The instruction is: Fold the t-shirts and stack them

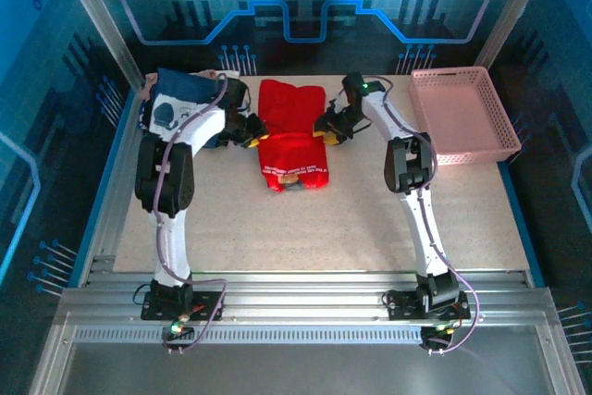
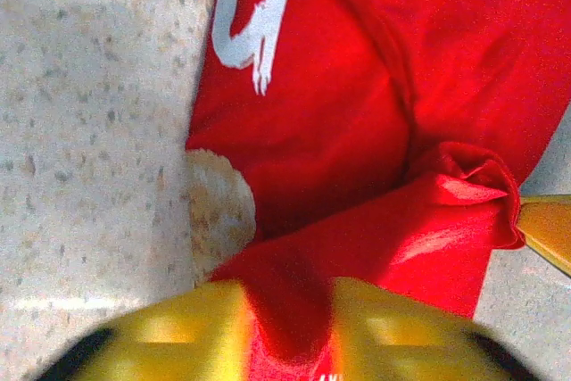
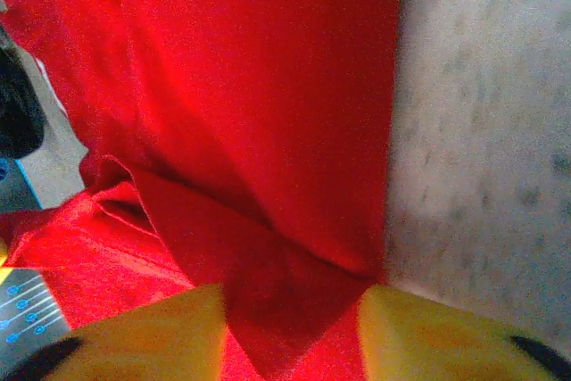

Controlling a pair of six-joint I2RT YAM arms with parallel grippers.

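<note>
**Clerk:** Entry one, nearest your bases?

**Me:** Tabletop. Pale, speckled, hard and matt. I judge the far left corner is meant for the finished stack.

**Clerk:** Your fingers?

**Me:** Left gripper: yellow fingers parted to a middling gap. A ridge of red cloth lies in the gap, and as far as I can judge it is not pinched. Right gripper: parted likewise, with a flat tongue of the same cloth running through. I have one on each edge at the shirt's waist, because a fold across limp cloth needs both sides carried level.

**Clerk:** The garment?

**Me:** Red t-shirt, mid-tabletop between my two wrists. Soft, bright knit. It lies as a narrow oblong with the sides apparently turned in. A puckered knot of cloth sits ahead of my left fingers, and a white brush-stroke print lies beyond that. There is a sharp diagonal crease by the right fingers. I expect it to slump wherever it is unsupported.

**Clerk:** Further back?

**Me:** Navy t-shirt, far left corner. A neat bundle on a stack with the pale cartoon print up, partly under my left arm. It is already folded. I take it to be finished and stacked.

**Clerk:** Last?

**Me:** Pink basket, far right. Rigid plastic lattice, shallow and rectangular, well apart from both shirts.
</note>
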